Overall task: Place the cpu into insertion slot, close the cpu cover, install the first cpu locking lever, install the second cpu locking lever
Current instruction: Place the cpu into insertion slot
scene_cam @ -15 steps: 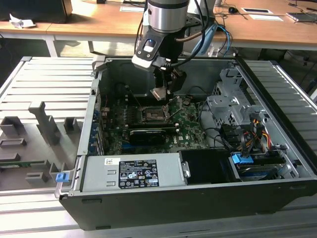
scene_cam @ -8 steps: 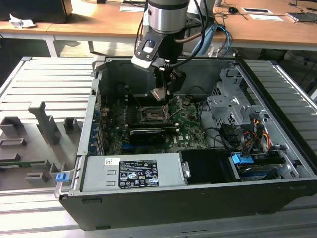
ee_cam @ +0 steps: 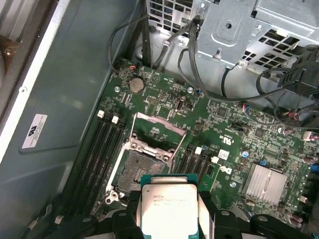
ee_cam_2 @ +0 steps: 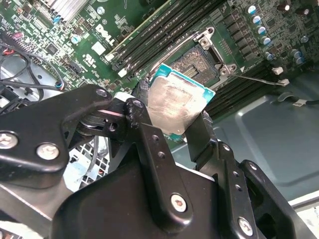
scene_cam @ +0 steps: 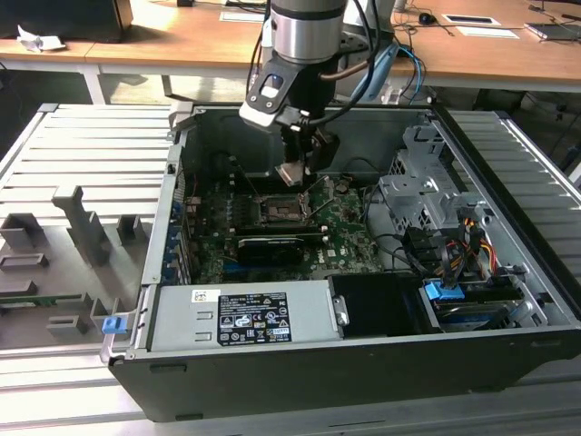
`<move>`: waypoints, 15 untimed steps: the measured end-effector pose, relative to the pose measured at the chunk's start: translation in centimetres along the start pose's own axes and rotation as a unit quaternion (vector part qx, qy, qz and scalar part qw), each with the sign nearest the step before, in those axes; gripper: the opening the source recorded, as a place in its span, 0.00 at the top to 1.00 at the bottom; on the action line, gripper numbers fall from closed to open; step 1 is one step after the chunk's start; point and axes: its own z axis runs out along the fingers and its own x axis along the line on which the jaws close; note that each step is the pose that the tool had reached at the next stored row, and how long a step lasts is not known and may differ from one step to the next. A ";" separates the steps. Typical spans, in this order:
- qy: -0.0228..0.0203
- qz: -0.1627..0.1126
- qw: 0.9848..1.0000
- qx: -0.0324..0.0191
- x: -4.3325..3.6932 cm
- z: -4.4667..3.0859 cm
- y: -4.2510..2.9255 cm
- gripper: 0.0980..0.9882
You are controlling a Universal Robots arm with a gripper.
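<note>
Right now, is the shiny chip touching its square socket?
Apart. In the exterior view the cpu, held in the gripper, hangs above the empty insertion slot, with a clear gap between them.

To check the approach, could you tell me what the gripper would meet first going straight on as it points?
Probably the square dark insertion slot on the green motherboard: the gripper holds the silvery square cpu above it, though alignment and depth are unclear.
</note>
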 end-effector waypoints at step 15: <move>-0.004 0.083 0.997 0.005 0.02 1.02 -0.07 0.51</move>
